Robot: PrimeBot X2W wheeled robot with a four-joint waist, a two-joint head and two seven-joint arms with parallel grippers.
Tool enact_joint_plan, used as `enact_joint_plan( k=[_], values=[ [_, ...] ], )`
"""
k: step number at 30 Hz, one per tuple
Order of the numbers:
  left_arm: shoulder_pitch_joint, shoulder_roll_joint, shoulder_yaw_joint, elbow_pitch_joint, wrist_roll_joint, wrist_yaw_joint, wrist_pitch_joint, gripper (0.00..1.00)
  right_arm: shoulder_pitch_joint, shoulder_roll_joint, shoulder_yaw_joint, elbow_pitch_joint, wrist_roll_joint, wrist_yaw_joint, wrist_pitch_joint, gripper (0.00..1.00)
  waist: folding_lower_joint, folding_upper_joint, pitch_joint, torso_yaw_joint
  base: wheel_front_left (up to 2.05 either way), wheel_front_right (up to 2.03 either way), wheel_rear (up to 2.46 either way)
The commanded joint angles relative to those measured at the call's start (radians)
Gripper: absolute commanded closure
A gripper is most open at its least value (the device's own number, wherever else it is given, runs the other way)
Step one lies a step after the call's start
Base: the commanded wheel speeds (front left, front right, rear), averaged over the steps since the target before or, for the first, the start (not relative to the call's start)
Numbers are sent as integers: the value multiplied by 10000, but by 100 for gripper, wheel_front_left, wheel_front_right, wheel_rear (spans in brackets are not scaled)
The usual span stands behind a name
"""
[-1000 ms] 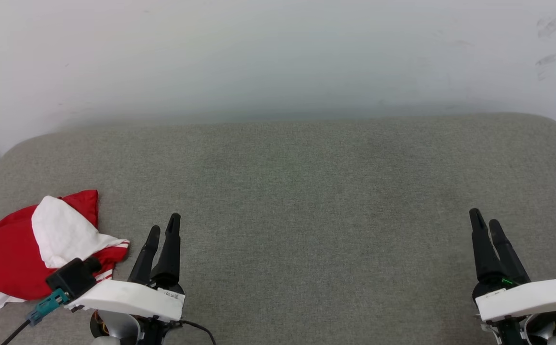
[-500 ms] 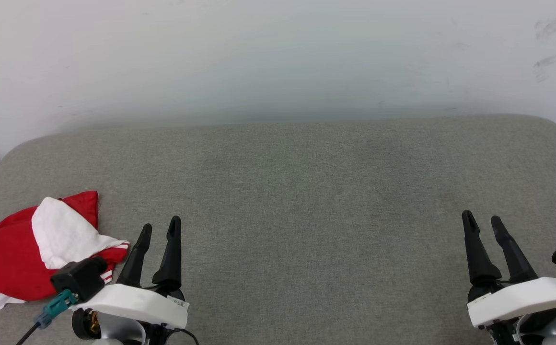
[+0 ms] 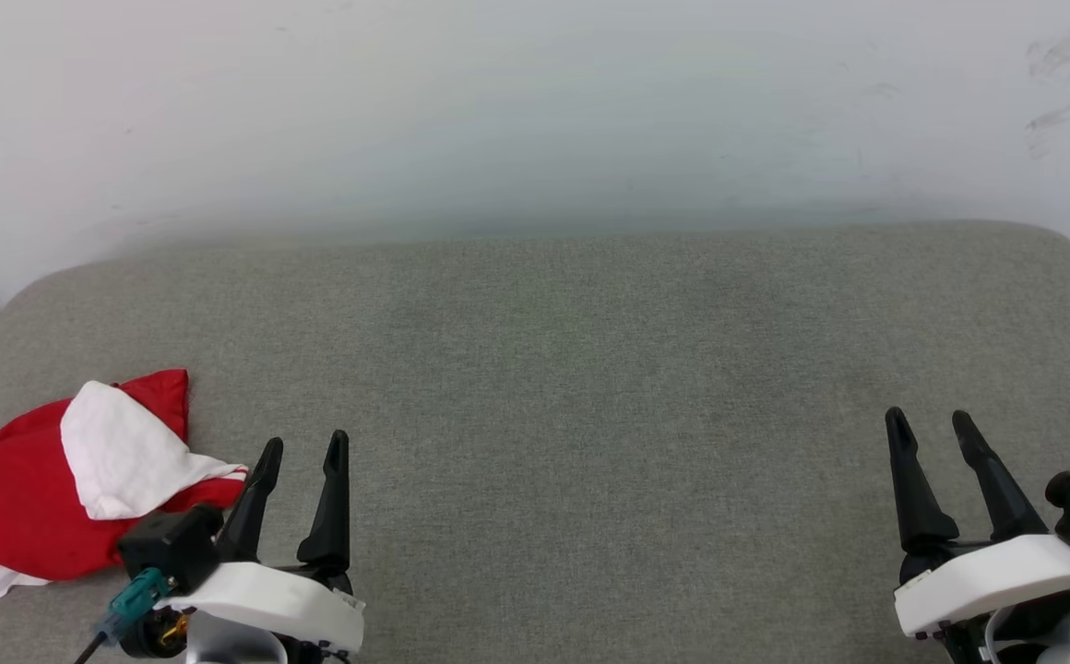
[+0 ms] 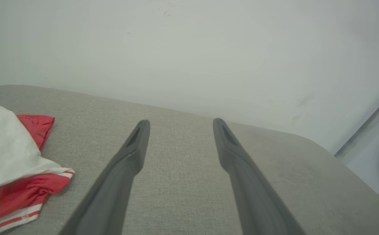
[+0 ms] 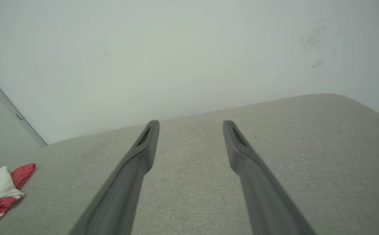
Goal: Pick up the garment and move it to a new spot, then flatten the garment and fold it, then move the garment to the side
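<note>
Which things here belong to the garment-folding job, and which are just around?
Job:
- red-and-white T-shirt, bunched up at the left
- left pincer, open
- right pincer, open

Just around:
- grey cushioned surface
- white wall, scuffed

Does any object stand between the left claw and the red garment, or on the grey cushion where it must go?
Nothing visible does. The garment lies close to the left of the open left claw, with only bare cushion between them in the left wrist view. The cushion's middle holds no other object.
</note>
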Motion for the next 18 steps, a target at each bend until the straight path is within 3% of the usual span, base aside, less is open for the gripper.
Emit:
enact_joint_plan(
  k=[1,18],
  values=[
    [38,67,-6,-66,207,7,-83,0,49,-63,-7,-140,-233,20,-47,0,0,0,-5,1,0,0,0],
    [178,156,-56,158,1853,189,-458,0,218,110,-109,-373,-1970,21,-22,0,0,0,-75,2,0,0,0]
  ],
)
